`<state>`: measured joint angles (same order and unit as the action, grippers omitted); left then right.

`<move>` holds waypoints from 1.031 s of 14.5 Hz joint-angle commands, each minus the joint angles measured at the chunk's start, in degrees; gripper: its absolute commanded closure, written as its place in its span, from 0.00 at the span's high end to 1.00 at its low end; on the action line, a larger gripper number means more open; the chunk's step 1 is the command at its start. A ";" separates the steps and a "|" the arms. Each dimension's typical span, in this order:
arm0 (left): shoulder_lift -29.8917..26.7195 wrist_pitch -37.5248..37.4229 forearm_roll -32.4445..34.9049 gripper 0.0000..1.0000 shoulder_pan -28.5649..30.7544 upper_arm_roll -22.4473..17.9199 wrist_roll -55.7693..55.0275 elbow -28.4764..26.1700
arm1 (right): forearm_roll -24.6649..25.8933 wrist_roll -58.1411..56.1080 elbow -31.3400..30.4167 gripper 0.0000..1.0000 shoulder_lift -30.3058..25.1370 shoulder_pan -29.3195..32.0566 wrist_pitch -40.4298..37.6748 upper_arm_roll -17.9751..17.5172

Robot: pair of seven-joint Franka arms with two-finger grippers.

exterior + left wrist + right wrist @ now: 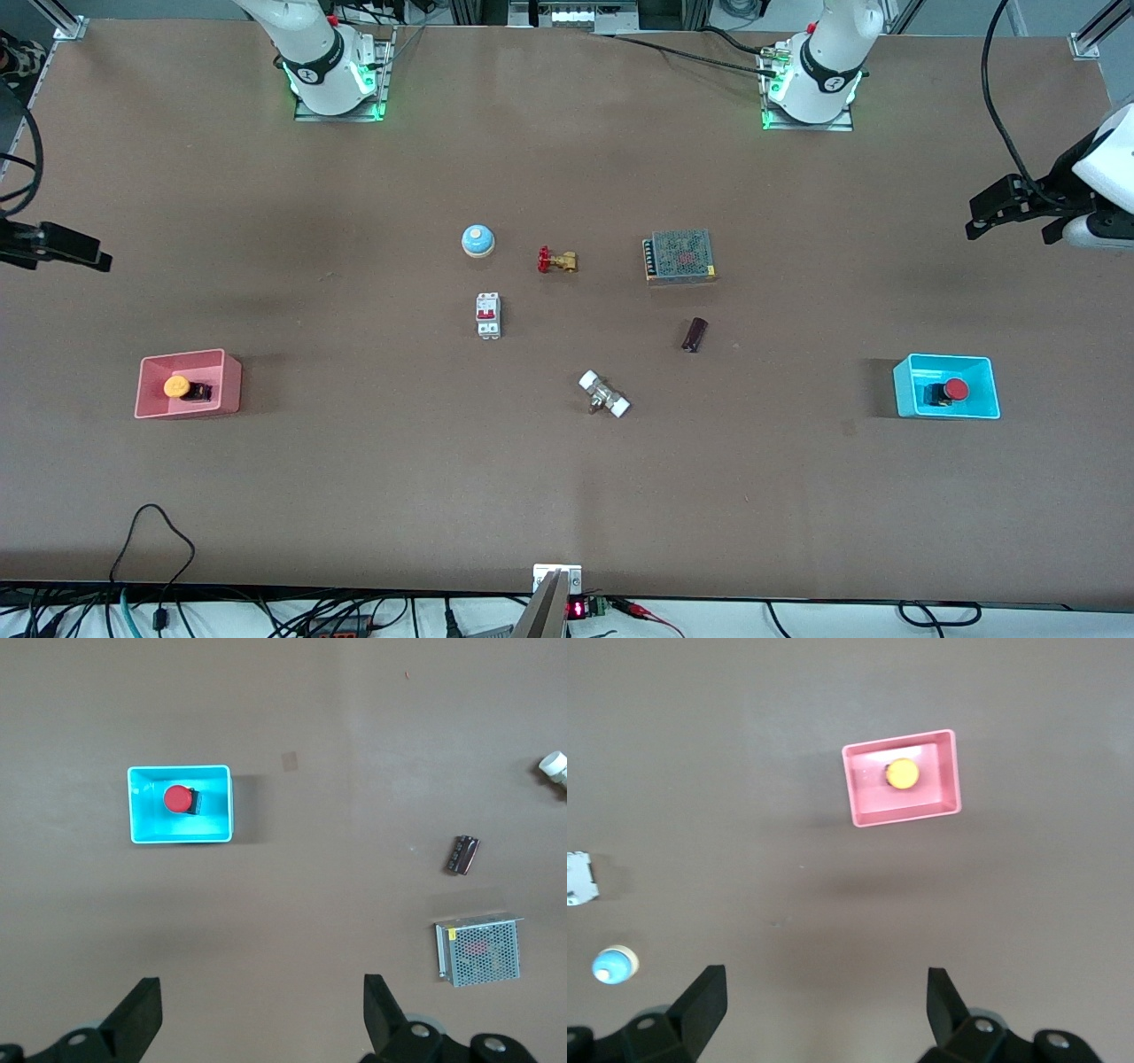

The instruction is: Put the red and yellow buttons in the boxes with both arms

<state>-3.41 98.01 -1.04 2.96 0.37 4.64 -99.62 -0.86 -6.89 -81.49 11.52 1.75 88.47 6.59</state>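
Brown matte tabletop (pixel 354 496) fills the front view, with aluminium framing at its corners and loose black cables (pixel 151 567) along the edge nearest the front camera. Taking the white circuit breaker with red switches (pixel 488 315) as landmark: the pink-red plastic bin (pixel 146 390) sits well apart from it toward the right arm's end, holding the orange-yellow push-button (pixel 177 386); the cyan plastic bin (pixel 904 390) sits well apart toward the left arm's end, holding the red push-button (pixel 955 389). A blue dome bell (pixel 477 240) lies just farther from the camera than the breaker. The left gripper (pixel 261 1014) and right gripper (pixel 824 1010) hang empty, fingers spread wide, over bare table at opposite ends.
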 commanded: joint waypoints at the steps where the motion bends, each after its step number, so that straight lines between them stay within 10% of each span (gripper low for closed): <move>1: 0.25 -4.39 1.21 1.00 0.38 0.24 -1.48 4.33 | 2.26 3.00 -1.99 1.00 -2.81 1.94 -0.84 -4.13; 15: 0.69 -5.98 0.60 1.00 0.82 -0.29 -1.65 7.60 | 2.35 4.25 -12.64 1.00 -13.02 1.41 -1.28 -3.95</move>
<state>-3.33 94.07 -1.00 3.39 0.02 3.55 -94.18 0.85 -1.44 -92.61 0.11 2.71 87.71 2.86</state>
